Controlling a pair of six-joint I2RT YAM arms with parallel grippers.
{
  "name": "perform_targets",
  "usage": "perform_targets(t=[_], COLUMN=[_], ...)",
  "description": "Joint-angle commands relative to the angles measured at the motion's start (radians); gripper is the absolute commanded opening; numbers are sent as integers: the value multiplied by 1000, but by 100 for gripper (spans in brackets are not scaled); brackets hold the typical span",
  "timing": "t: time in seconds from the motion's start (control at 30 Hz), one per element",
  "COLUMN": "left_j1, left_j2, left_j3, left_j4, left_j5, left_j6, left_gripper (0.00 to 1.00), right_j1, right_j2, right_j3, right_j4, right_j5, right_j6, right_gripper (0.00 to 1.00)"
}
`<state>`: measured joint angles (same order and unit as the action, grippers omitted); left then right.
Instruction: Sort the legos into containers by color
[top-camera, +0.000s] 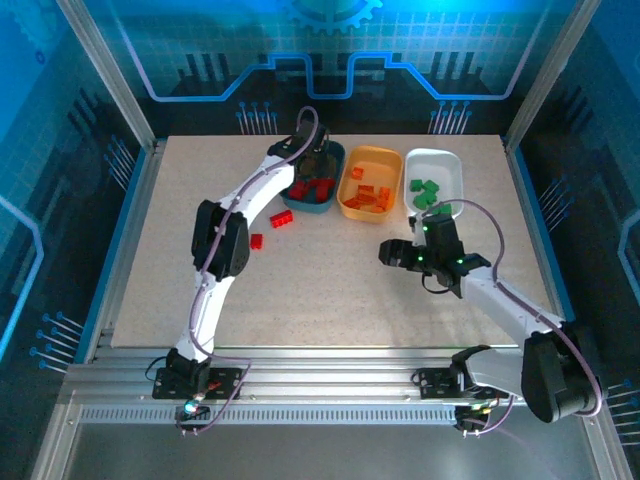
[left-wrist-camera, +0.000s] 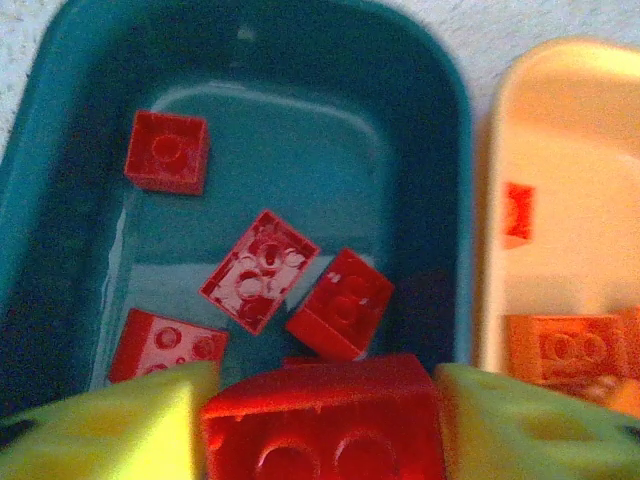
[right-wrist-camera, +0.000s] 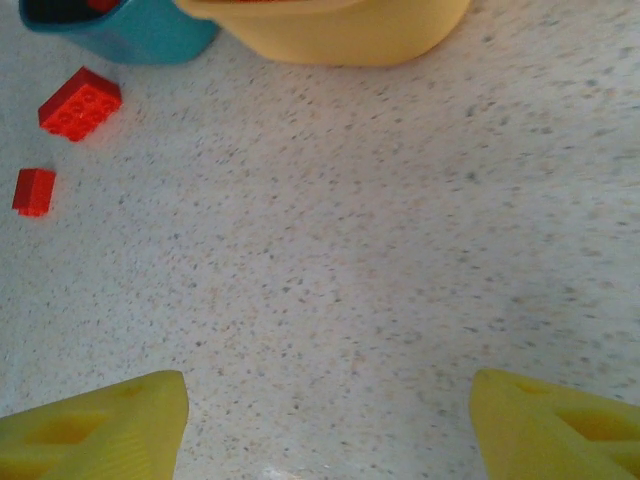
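Note:
My left gripper (top-camera: 318, 165) hangs over the dark teal tray (top-camera: 339, 153), opening, with a red lego (left-wrist-camera: 320, 415) between its yellow fingers. Several red legos (left-wrist-camera: 260, 270) lie in that tray (left-wrist-camera: 455, 110) below it. The orange tray (top-camera: 375, 151) holds orange legos (top-camera: 370, 198), and the white tray (top-camera: 452, 162) holds green legos (top-camera: 425, 190). Two red legos lie on the table left of the teal tray, a bigger one (top-camera: 283, 219) and a smaller one (top-camera: 256, 241). My right gripper (top-camera: 395, 252) is open over bare table, nothing between its fingers (right-wrist-camera: 328, 385).
The three trays stand side by side at the back of the speckled table. In the right wrist view the two loose red legos (right-wrist-camera: 80, 102) (right-wrist-camera: 34, 191) lie far left, with the teal tray (right-wrist-camera: 140, 40) and orange tray (right-wrist-camera: 330, 35) ahead.

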<state>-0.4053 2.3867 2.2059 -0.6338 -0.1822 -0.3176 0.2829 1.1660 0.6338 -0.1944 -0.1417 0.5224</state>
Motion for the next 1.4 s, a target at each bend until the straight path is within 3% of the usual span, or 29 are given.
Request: perform_targets(t=[0.0,0.1,0.17,0.37,0.43,0.53,0.67,0.83,1.13,1.37], left_j1=[8,8,10,38,40,42,62,92,94,77], left_j2=[-14,-126,-238,-562,-606,-604,-571,-471,-372,-377], left_j3=[75,-10,-121,-644,-799,-903,-944,-865,-827,-864], left_j4=[-107,-51,0,176,209,245,334,353,351,360], left_j5=[30,36,23,-29,-48,-26,4,42,78,131], left_j6=[-21,-21,-14,-75,-50,34,96,160,172,130], left_gripper=[85,99,99,97,91,86,92,94,93,84], right_j1=[-24,-25,-23,4,14,25,30,35,32,35], right_j2=[-38,-49,-50,-31,-14,14,47,50,15,13], right_j3=[24,22,17,-2,-3,2,13,4,-16,1], right_j4=[-66,-75,-73,-28,-14,1,16,29,-5,-11], right_j5=[-8,-7,-8,-4,-7,-12,-25,-39,-5,-6], right_j6=[-34,-38,-35,-7,-1,-3,-5,8,-1,2], right_gripper=[76,76,76,76,76,76,76,76,76,76])
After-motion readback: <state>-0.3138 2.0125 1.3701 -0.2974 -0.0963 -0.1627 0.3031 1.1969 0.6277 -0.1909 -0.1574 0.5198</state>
